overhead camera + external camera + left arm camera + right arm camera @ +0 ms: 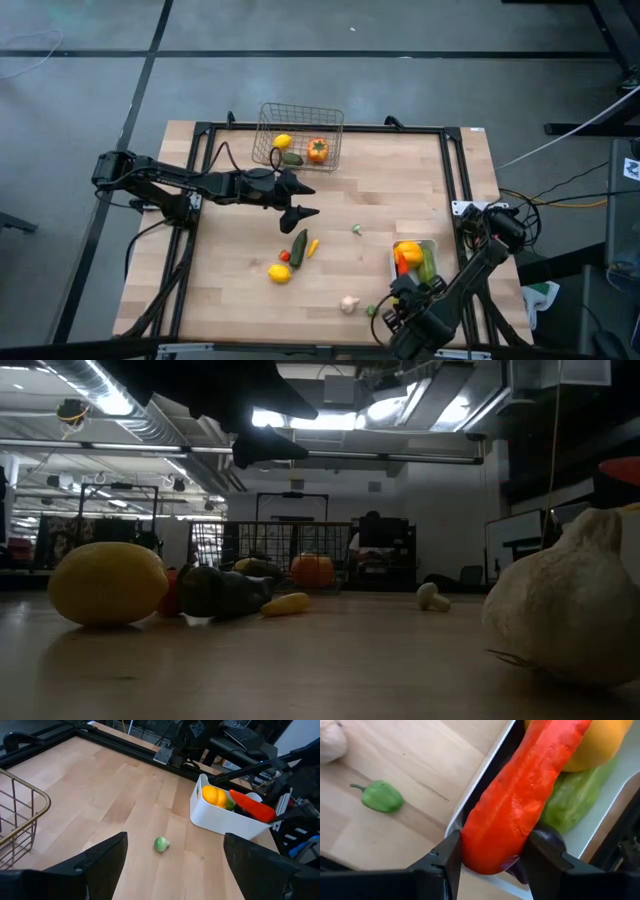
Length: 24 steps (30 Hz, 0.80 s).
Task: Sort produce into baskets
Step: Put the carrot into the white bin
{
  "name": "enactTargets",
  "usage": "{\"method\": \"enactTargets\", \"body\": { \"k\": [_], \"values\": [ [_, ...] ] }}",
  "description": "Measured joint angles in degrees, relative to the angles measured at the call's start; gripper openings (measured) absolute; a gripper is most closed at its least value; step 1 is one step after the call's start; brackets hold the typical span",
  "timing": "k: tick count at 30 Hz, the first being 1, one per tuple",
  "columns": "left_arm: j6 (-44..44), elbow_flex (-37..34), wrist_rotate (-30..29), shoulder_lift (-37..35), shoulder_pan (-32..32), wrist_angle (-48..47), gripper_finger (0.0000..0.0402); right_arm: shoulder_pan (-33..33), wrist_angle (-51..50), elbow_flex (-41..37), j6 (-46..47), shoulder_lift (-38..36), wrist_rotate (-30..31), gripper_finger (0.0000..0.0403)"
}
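Observation:
The wire basket (300, 135) at the table's far edge holds a lemon (282, 141), a cucumber and an orange tomato (317, 150). The white tray (430, 250) at the right holds a yellow pepper (214, 795), a green piece and an eggplant (547, 837). My right gripper (400, 290) stands over the tray's near end, shut on the orange carrot (520, 795). My left gripper (303, 200) hangs open above mid-table, touching nothing. Loose on the table lie a cucumber (299, 247), a lemon (280, 272), a garlic (349, 304) and small green pieces. My right gripper pinches the carrot near its blunt end (485, 855) between its two fingers (445, 862), which lie across it. The fingers come from above, pointing steeply down. The held end stands over the tray's rim (470, 795), and the carrot's other end reaches in against the yellow pepper (600, 745).
A small green pepper (381, 796) lies just outside the tray, with the garlic (330, 740) beside it. Another small green piece (161, 844) sits mid-table ahead of my left gripper. Black frame rails (455, 170) run along the table's edges.

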Motion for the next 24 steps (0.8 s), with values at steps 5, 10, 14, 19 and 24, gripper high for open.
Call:
{"method": "enactTargets", "body": {
  "k": [5, 10, 14, 19, 24],
  "values": [
    [0.0, 0.0, 0.0, 0.0, -0.6, 0.0, 0.0327, 0.0, 0.1, -1.4, 0.0, 0.0, 0.0, 0.0168],
    [0.0, 0.0, 0.0, 0.0, -1.6, 0.0, 0.0327, 0.0, 0.2, -1.4, 0.0, 0.0, 0.1, 0.0168],
    [0.0, 0.0, 0.0, 0.0, -2.5, 0.0, 0.0327, 0.0, 0.3, -1.4, 0.0, 0.0, 0.1, 0.0168],
    [-0.9, 0.0, 0.0, 0.0, -3.6, 0.0, 0.0327, 0.0, 0.5, -1.4, 0.0, 0.0, 0.1, 0.0168],
    [-1.1, 0.0, -0.2, 0.0, -4.4, 0.0, 0.0327, 0.0, 1.2, -1.4, 0.0, 0.0, 0.1, 0.0168]
  ]
}}
